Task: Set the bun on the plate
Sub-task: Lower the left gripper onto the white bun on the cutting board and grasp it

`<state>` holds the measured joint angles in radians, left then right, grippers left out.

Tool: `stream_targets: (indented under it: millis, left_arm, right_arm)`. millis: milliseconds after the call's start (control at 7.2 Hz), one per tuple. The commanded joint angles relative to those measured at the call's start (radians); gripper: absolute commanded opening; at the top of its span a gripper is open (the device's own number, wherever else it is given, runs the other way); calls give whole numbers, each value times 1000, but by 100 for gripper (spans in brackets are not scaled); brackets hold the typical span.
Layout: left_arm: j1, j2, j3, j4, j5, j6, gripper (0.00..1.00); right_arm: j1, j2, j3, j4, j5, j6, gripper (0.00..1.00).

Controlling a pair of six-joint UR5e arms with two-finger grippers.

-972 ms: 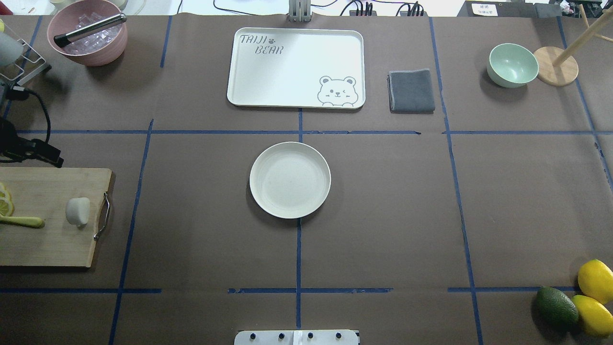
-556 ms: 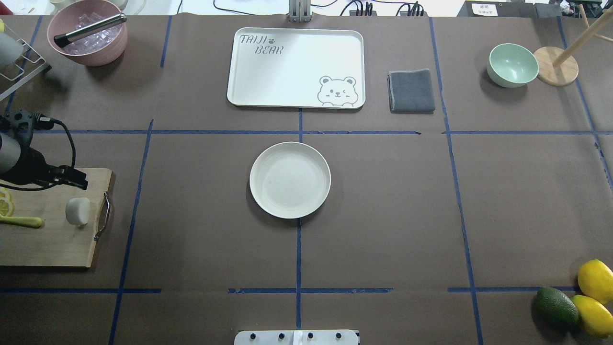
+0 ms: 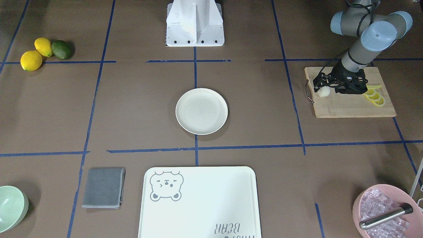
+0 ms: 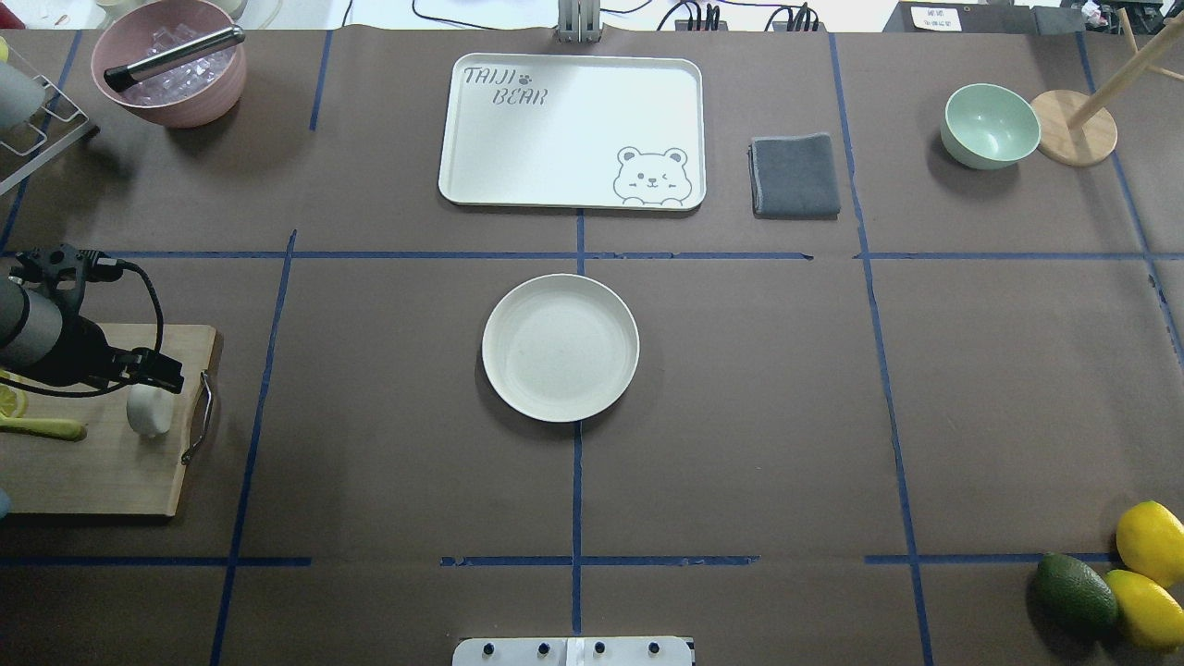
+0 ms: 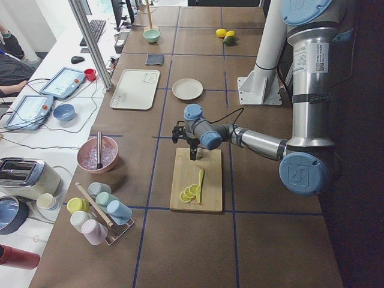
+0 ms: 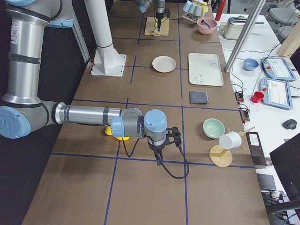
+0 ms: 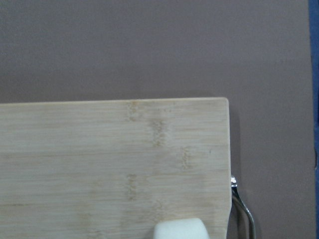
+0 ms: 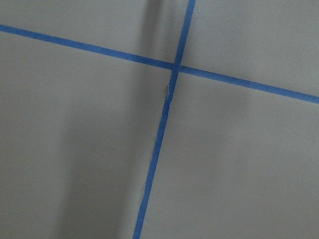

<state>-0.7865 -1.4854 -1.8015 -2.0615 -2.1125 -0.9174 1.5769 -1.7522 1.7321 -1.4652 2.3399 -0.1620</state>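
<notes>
The small white bun (image 4: pixel 148 413) (image 3: pixel 325 93) lies on a wooden cutting board (image 4: pixel 92 472), near the end that carries the metal handle. My left gripper (image 4: pixel 169 374) (image 3: pixel 319 85) hovers just over the bun's far side with its fingers apart, open and holding nothing. In the left wrist view only the bun's top (image 7: pixel 179 230) shows, at the bottom edge. The round cream plate (image 4: pixel 560 347) (image 3: pixel 201 111) sits bare at the table's centre, well to the right of the board. My right gripper (image 6: pixel 159 143) shows only in the exterior right view, open and holding nothing.
Lemon slices (image 3: pixel 375 97) lie on the board behind the gripper. A bear-print tray (image 4: pixel 571 129), a grey cloth (image 4: pixel 795 176) and a green bowl (image 4: pixel 990 125) line the far side. The pink bowl (image 4: pixel 168 60) is at far left. Lemons (image 4: pixel 1147 541) and an avocado (image 4: pixel 1073 592) are at near right.
My left arm has come in from the table's left edge, over the cutting board, and now sits right above the bun. The bun and the plate have not moved.
</notes>
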Motion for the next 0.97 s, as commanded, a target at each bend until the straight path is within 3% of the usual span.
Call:
stream_targets:
  millis: [0,417,694,833]
  left_arm:
    - [7,10,-4,0,0,-1,50]
    - [13,10,-50,12,-3,-5,38]
    - [9,-9,-53,30,-10,-5,35]
    - [4,-59,-73,103,-11,-6,35]
  right_arm:
    - [0,-1,0,0,-1,-1,100]
    - [0,0,3,0,-1,1,100]
    - [0,0,4,0,2,1,100]
    - [0,0,4,-1,2,1,100]
